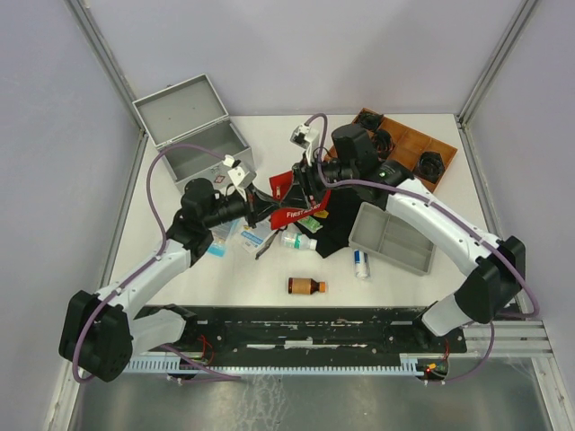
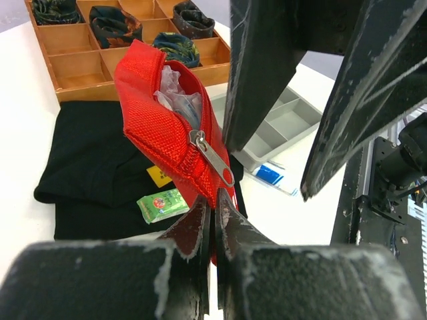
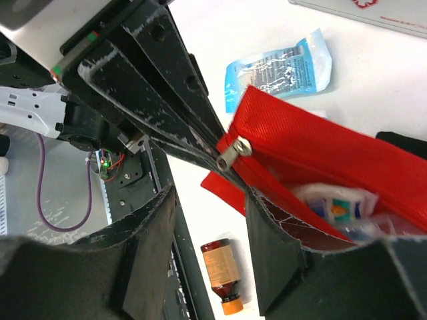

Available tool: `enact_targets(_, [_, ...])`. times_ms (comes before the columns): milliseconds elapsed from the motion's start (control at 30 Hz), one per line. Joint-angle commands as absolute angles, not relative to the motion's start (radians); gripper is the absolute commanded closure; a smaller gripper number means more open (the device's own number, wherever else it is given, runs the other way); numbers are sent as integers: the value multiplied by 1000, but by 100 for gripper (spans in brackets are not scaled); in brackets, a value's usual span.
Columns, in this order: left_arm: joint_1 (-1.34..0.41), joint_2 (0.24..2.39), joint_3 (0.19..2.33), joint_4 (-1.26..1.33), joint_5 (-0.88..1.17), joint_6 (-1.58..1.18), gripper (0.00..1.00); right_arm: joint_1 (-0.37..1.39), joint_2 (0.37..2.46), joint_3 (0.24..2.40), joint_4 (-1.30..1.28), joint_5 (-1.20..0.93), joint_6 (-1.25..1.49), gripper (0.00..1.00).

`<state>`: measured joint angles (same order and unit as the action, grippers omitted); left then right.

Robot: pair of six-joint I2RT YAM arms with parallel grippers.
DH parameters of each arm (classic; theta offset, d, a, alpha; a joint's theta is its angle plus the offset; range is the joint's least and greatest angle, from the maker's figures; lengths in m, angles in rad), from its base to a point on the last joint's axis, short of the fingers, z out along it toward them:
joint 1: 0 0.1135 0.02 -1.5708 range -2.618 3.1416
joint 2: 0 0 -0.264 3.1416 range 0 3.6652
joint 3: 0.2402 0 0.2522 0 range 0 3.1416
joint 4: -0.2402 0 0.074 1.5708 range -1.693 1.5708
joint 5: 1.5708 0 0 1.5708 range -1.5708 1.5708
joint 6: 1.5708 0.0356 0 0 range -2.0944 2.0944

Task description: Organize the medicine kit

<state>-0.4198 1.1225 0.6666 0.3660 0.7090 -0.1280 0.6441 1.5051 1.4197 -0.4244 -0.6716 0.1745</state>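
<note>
The medicine kit, a silver-grey metal case, stands open at the back left; its front edge shows in the right wrist view. A red first-aid pouch is held up between both arms, its zip partly open and packets showing inside. My left gripper is shut on the pouch's lower edge, just below the zip pull. My right gripper is open, one finger against the pouch's open mouth, close to the zip pull.
A grey divided tray lies right of centre, a wooden compartment box at the back right, and a black cloth under the pouch. A brown bottle, a white tube, a green packet and blue packets lie loose.
</note>
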Motion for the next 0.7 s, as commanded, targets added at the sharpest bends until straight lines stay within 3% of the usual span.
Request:
enact_targets(0, [-437,1123,712,402,690,-59,97,677,1538,1502,-400,-647,186,47])
enact_targets(333, [-474,1115,699,392,681,-6,97,681,1580,1537,-420,-558,190,53])
enact_targets(667, [-513,1101,684,390,681,60,97,682,1609,1560,-448,-521,187,66])
